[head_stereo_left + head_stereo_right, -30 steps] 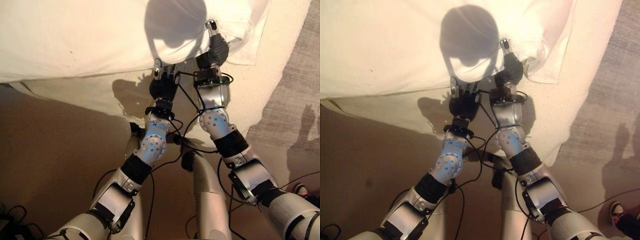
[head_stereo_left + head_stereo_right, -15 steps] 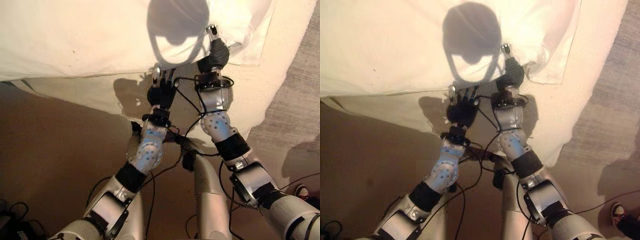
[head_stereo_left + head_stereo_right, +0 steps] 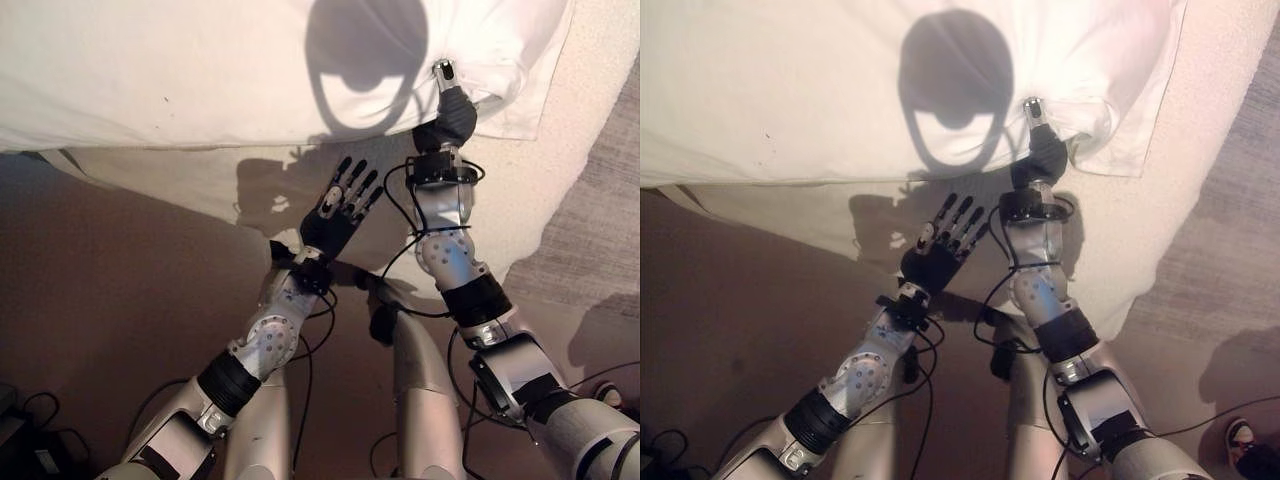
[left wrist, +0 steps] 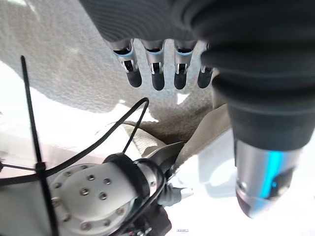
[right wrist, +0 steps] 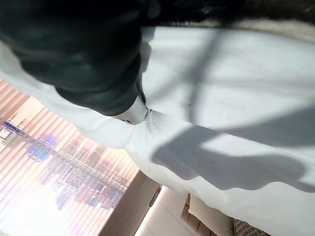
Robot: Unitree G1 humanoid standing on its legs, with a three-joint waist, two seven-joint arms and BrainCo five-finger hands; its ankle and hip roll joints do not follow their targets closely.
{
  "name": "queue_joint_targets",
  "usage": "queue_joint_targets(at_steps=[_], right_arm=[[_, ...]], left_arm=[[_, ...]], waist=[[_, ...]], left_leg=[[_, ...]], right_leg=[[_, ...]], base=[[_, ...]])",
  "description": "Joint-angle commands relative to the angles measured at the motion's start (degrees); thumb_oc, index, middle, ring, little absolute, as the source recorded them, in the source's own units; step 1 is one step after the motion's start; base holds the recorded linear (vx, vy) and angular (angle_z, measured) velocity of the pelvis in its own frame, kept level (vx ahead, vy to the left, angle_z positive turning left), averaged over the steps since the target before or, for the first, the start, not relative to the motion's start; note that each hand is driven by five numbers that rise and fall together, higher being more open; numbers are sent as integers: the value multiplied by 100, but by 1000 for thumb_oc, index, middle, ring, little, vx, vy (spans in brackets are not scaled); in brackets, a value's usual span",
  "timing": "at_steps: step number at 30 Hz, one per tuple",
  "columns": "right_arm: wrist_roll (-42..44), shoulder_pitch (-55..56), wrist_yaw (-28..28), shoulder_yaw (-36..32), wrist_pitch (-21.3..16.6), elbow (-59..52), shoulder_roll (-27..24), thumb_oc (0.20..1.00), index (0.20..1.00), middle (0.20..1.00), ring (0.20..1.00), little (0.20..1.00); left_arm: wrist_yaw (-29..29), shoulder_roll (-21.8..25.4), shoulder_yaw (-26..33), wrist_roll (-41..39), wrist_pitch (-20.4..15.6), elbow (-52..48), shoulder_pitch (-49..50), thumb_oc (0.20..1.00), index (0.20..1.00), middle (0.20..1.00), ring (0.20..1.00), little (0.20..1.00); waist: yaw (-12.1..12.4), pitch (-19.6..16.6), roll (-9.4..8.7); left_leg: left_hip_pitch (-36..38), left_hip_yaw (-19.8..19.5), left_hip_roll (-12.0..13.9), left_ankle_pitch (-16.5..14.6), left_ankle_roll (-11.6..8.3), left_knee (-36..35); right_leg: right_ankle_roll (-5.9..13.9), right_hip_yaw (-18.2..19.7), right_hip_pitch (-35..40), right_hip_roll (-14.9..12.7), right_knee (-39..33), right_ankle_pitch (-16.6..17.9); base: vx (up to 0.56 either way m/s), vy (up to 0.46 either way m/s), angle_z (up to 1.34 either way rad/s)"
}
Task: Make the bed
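The bed fills the upper part of the frame, its cream textured cover hanging down toward the brown floor at lower left. A white sheet lies across the top of it, its corner at upper right. My right hand is at that corner, pushed into the sheet's folded edge; its fingers are pinching the sheet, but I cannot tell how far they are closed. My left hand is in the middle of the frame, below the sheet's edge, fingers spread straight and holding nothing, over the hanging cover.
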Motion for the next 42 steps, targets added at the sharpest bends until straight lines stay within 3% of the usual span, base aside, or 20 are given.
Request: queue_joint_targets(at_steps=[1,15,21,26,35,42], right_arm=[[-367,547,275,-55,-197,-710,-298,200,200,200,200,200],[-345,894,381,-111,-188,-859,-224,200,200,200,200,200],[-319,813,375,-63,-209,-804,-184,200,200,200,200,200],[-229,567,385,145,-199,-585,-70,200,200,200,200,200],[-92,383,400,305,-190,-371,58,200,200,200,200,200],[-54,238,357,400,-212,-346,81,200,200,200,200,200]], left_arm=[[-231,92,-48,19,34,-519,144,1000,1000,1000,1000,1000],[-210,228,549,-85,-183,-706,540,1000,1000,1000,1000,1000],[-57,-171,779,-187,-351,-166,334,1000,1000,1000,1000,1000],[265,-713,971,-243,-687,879,-454,1000,1000,1000,1000,1000],[455,-974,1095,-170,-682,1925,-985,1000,1000,1000,1000,1000],[421,-1248,882,-193,-647,2110,-1180,1000,1000,1000,1000,1000]], waist=[[-134,-105,171],[-107,-105,191],[-126,-105,114],[-218,-105,-41],[-384,-105,-190],[-475,-105,-251]], left_leg=[[132,233,-96,-1101,-11,780],[120,260,-93,-1119,0,817],[143,261,-79,-1124,-9,820],[153,258,-28,-1138,-17,889],[175,291,25,-1156,-25,961],[166,338,31,-1165,-24,993]], right_leg=[[803,-139,220,-147,-898,1270],[798,-131,192,-178,-854,1259],[800,-135,209,-175,-838,1257],[798,-132,205,-165,-783,1241],[789,-80,211,-119,-748,1249],[787,-36,189,-103,-744,1269]], base=[[0,0,0],[0,0,0],[0,0,0],[0,0,0],[0,0,0],[0,0,0]])
